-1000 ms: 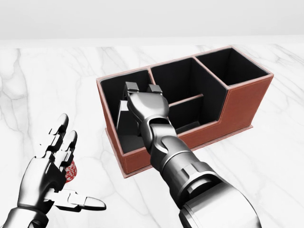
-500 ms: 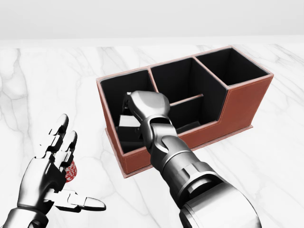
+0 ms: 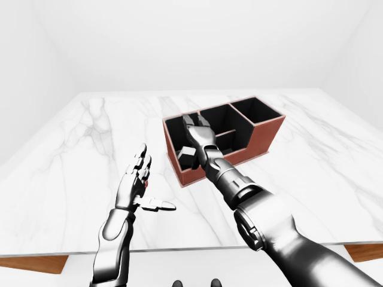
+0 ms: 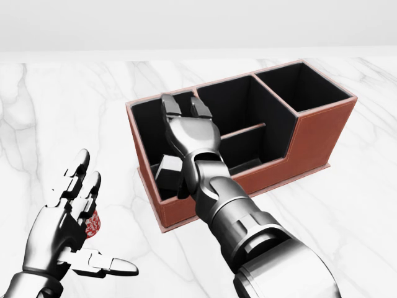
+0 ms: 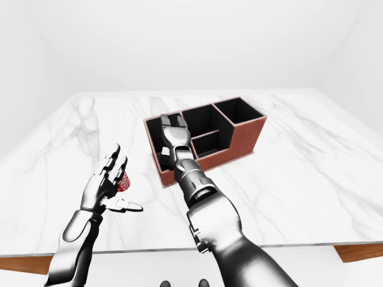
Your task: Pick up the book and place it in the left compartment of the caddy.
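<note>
My right hand (image 4: 186, 127) hangs over the left compartment of the brown, black-lined caddy (image 4: 313, 133) with its fingers spread straight and gripping nothing. The book (image 4: 169, 172) (a small white slab with dark edges, cover details too dim to read) sits tilted inside that left compartment, below my wrist. My left hand (image 4: 68, 217) is splayed wide above the marble worktop (image 4: 62, 112), a small red object (image 4: 93, 225) just behind its fingers.
</note>
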